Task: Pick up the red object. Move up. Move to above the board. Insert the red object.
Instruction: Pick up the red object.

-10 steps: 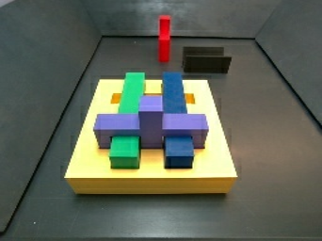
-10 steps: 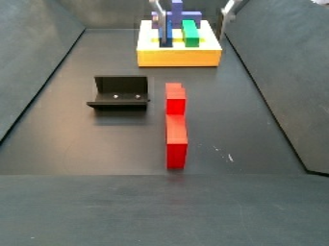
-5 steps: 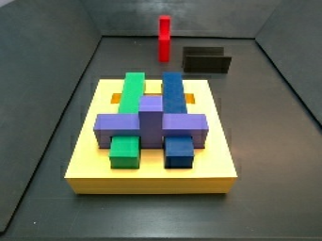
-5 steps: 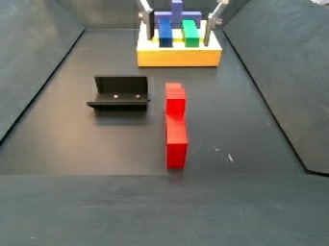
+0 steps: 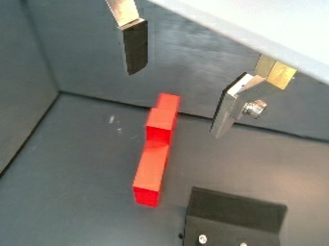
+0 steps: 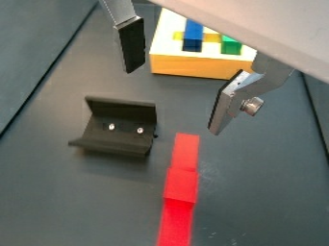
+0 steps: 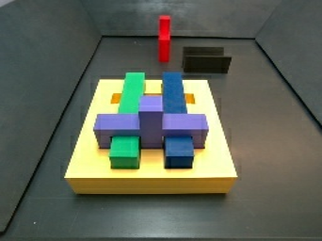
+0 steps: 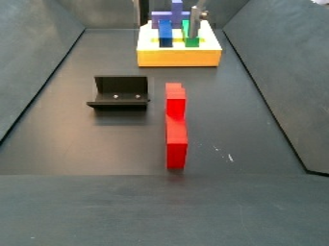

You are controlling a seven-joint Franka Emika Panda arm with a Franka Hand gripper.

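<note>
Gripper (image 6: 174, 84) hangs high w/ fingers spread wide, nothing between them; the silver plates w/ dark pads (image 5: 134, 50) show in both wrist views. Vs. a sec ago, in a side view the silver finger tips seen flanking the board (image 8: 179, 56) are still in frame now, so the arm has likely travelled only a little. Pick-up not yet begun.

The red object (image 8: 175, 123) lies flat on the dark surface (image 8: 77, 115), centre of that side view, untouched; glossy, hard-edged, reads as a thin bar w/ a step midway. In a wrist view it (image 5: 154, 148) sits below the open gap, apart from both fingers.

The fixture (image 8: 121, 93), dull black L-bracket, sits at 9 o'clock of the red piece, near. Board at 12 o'clock, well apart: yellow slab, matte, carrying green, blue, purple blocks (image 7: 151, 119).
</note>
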